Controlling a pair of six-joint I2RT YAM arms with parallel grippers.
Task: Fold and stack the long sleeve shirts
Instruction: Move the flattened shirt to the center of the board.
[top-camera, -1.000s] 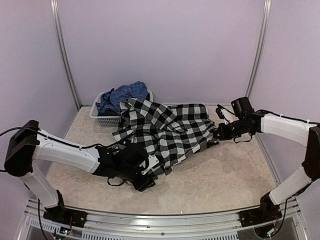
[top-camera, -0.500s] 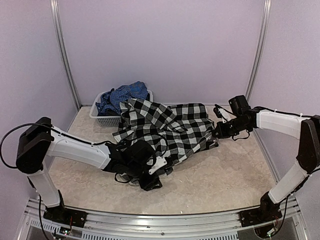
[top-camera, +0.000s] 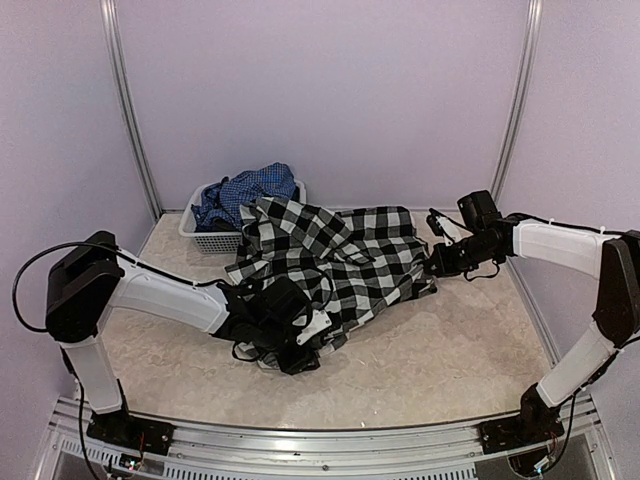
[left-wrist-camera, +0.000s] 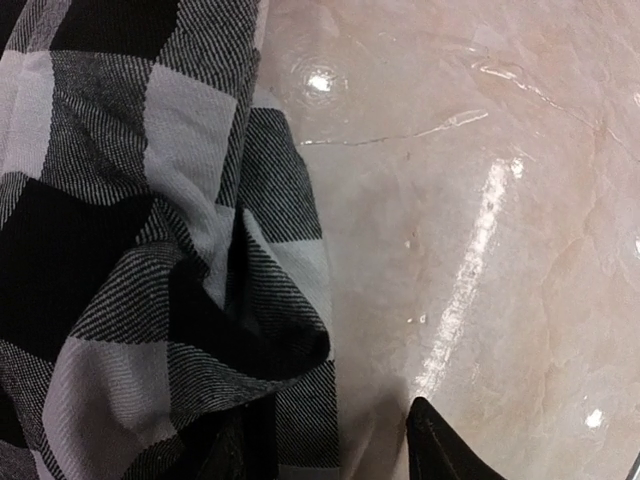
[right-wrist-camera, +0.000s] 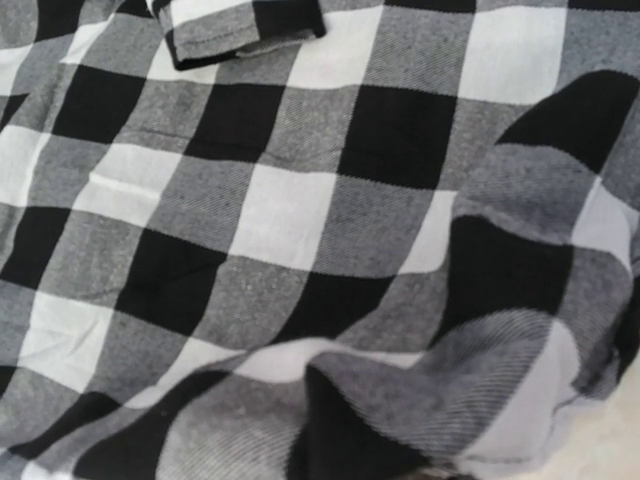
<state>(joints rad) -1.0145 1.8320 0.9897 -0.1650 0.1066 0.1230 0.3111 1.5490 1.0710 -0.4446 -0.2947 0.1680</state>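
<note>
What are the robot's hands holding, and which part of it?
The right hand seems to pinch the black-and-white shirt at its right edge. The left hand is open around that shirt's near edge, not gripping it yet.

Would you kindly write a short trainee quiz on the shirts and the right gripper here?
1. True or false: the blue shirt lies in the white basket.
2. The right gripper is: A, shut on the edge of the checked shirt; B, open over the basket; C, resting on the blue shirt.
3. Fill in: the checked shirt lies mostly on the ____.
Key: 1 true; 2 A; 3 table.
</note>
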